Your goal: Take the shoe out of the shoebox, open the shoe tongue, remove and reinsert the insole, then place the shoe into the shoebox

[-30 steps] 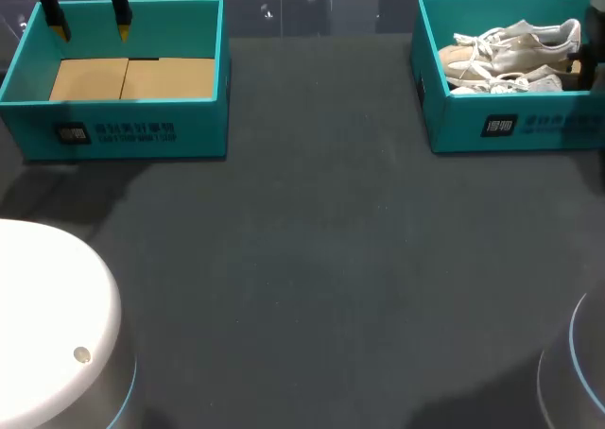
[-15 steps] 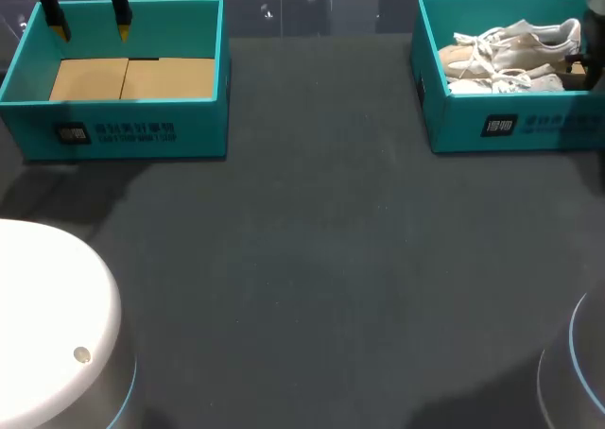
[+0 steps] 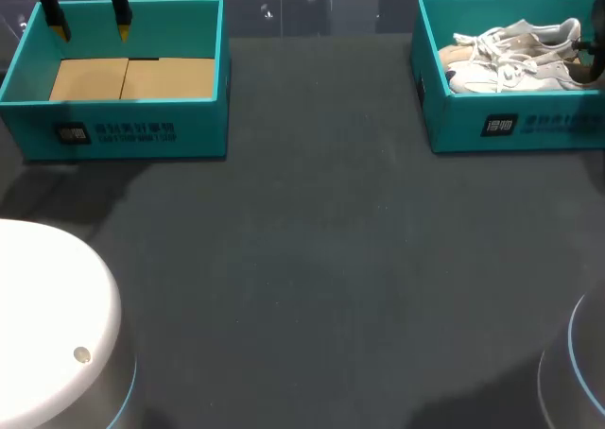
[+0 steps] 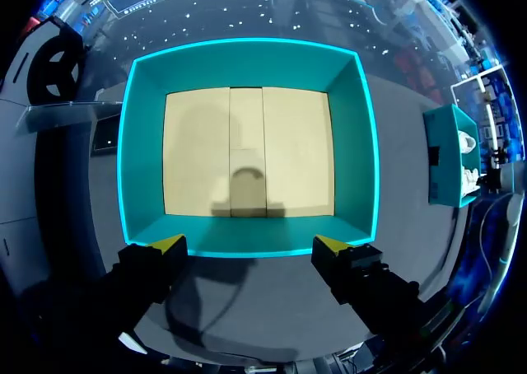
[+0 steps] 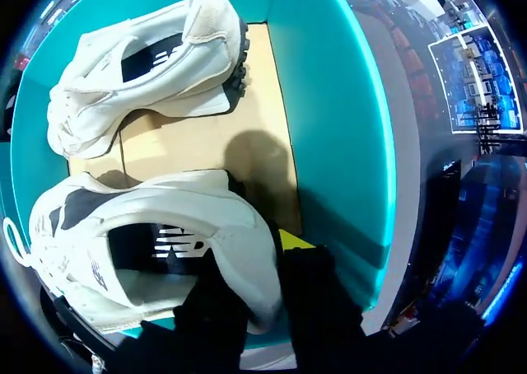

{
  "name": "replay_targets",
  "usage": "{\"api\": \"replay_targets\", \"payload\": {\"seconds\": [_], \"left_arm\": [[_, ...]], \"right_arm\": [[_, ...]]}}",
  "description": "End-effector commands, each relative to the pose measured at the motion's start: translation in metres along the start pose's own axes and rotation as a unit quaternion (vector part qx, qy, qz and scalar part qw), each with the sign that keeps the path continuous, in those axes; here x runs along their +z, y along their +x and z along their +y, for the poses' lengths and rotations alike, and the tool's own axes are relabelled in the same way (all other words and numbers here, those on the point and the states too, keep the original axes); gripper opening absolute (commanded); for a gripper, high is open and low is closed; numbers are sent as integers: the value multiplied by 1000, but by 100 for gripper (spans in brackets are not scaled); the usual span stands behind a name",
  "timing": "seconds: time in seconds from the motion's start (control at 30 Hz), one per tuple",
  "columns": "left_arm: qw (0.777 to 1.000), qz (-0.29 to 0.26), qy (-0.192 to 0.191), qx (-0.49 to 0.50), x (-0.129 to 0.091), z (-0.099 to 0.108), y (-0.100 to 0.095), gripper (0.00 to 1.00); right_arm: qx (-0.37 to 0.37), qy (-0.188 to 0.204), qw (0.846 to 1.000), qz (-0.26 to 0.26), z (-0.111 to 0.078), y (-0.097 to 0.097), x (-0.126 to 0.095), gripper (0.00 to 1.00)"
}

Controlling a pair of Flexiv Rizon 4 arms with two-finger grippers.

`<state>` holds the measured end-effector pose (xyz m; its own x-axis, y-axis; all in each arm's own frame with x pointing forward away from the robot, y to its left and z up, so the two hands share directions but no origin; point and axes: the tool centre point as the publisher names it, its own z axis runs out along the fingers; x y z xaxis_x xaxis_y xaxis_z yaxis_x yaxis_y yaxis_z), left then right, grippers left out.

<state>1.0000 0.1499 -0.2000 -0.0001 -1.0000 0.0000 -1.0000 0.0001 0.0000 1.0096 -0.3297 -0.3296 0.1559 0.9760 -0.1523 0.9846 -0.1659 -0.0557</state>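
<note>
Right gripper: closed on the heel of the near shoe. One finger sits inside the collar and the yellow-tipped one presses the heel from outside. Probable reason: the heel rim is the stiffest edge to pinch, and it leaves the laces and tongue free for later handling.

Near shoe: white, lace-up, inside the shoebox at the table's far right. Its toe points away from the gripper and its heel sits by the right-hand wall. From the head view it looks tipped, heel higher than toe, so the step in hand is judged to be the lift-out.

Second shoe: same pattern, standing upright on the cardboard liner, further along the shoebox and apart from the held one. Not part of the grasp.

Left gripper: fingers wide apart, holding nothing, hovering over the near side of the empty box at the table's far left. Judged to be parked clear of the working side.

Table: dark surface between the two boxes, the likely spot for the tongue and insole work.
</note>
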Motion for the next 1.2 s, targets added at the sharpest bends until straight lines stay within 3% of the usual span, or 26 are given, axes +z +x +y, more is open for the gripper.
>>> {"api": "replay_targets", "payload": {"seconds": [0.03,0.23,0.5,0.97,1.2], "left_arm": [[1000,0,0,0,0,0,0,100],[1000,0,0,0,0,0,0,100],[1000,0,0,0,0,0,0,100],[1000,0,0,0,0,0,0,100],[1000,0,0,0,0,0,0,100]], "right_arm": [[2,6,1000,5,2,-4,-15,0],[6,5,1000,17,2,-5,-34,0],[17,-3,1000,-5,-1,0,-61,0],[17,-3,1000,-5,-1,0,-61,0],[47,-19,998,-36,8,-21,-98,0]]}}
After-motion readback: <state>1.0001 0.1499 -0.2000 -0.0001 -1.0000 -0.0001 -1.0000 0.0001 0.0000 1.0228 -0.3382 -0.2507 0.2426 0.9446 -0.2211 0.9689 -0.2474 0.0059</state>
